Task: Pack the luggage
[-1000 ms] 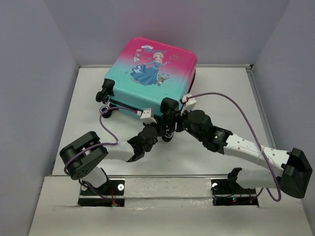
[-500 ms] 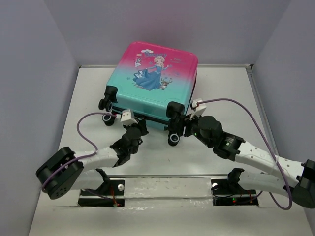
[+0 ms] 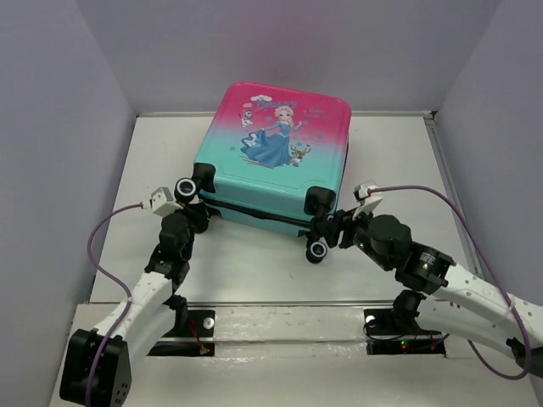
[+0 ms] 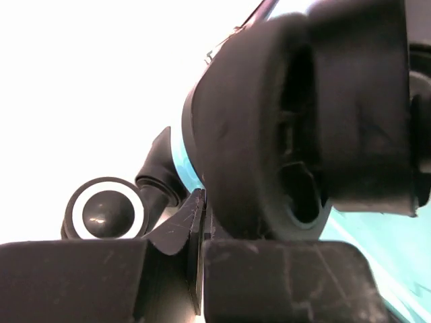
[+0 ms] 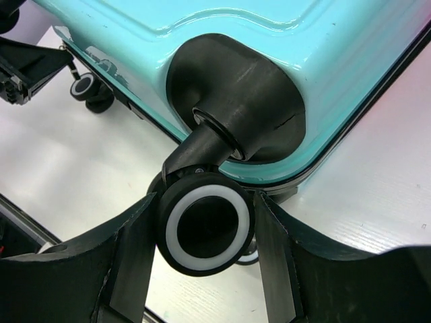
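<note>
Toward the bottom of the overhead view, the right gripper (image 5: 204, 208) is closed on the white-ringed caster (image 5: 205, 229) at the lower-right corner of the luggage (image 3: 276, 161), with a finger against each side. This is likely a handhold for dragging or turning the case. At lower left, the left gripper (image 4: 199, 262) is clenched on nothing, its tip just beneath the black caster (image 4: 256, 128) of the other near corner. The blurred close view leaves it unclear whether the tip touches the caster. It is probably placed to brace or nudge that corner. Further up, at upper centre, the small pink-to-teal suitcase lies flat and closed with its princess picture facing up, so its contents cannot be told. Under it is a pale, whitish table (image 3: 254, 271), and plain grey-lilac walls (image 3: 339, 42) close in the left, right and top of the frame.
</note>
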